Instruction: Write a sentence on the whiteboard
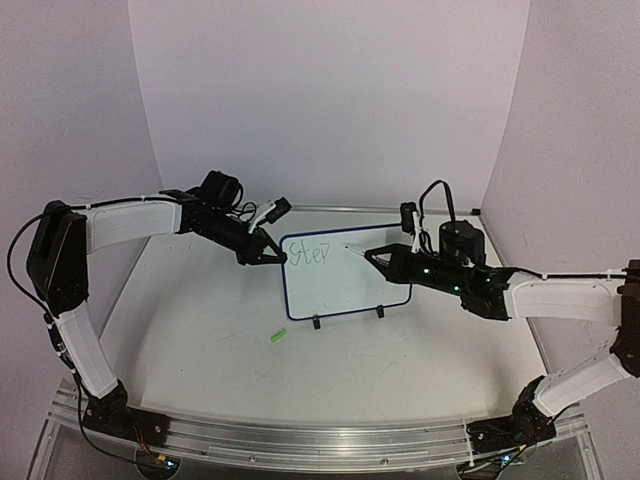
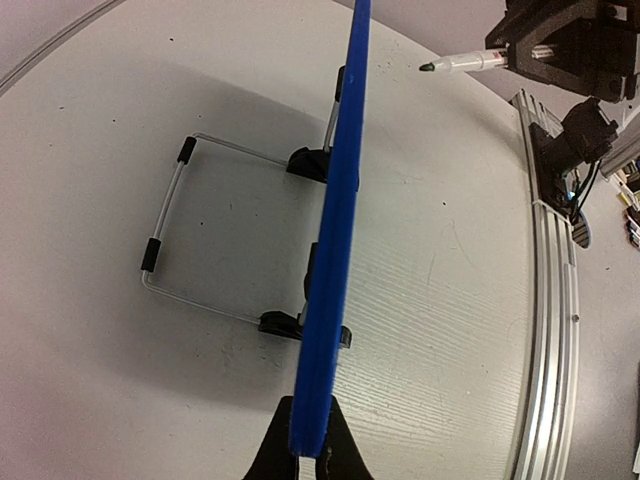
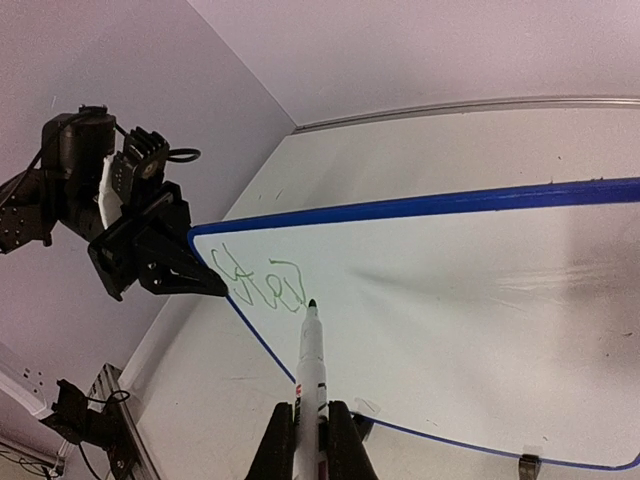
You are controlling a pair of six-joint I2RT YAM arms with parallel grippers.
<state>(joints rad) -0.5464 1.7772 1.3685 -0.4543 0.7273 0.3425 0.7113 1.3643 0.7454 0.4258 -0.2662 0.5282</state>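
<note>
The whiteboard (image 1: 350, 285) stood upright toward the far edge of the table (image 1: 190, 340), about midway between its left and right sides, leaning back a little on its wire stand (image 2: 165, 240) and resting on two black clip feet (image 1: 316, 322). Its white face was turned to the near edge. Of the sentence (image 3: 262, 280), only one word was on the board, in thin green strokes at the upper left corner of the face (it read roughly "Step").

The left gripper (image 1: 270, 257) was closed on the board's left edge, with the blue frame pinched between its fingers near the top corner. The right gripper (image 3: 310, 432) was clamped around the barrel of a white marker (image 3: 308, 365), which stuck out forward from between its fingers. The dark tip pointed at the board just to the right of the written word. Whether it touched the surface could not be told.

A small green cap (image 1: 278, 337) lay on the table in front of the board's lower left corner, toward the near edge and apart from both arms.
</note>
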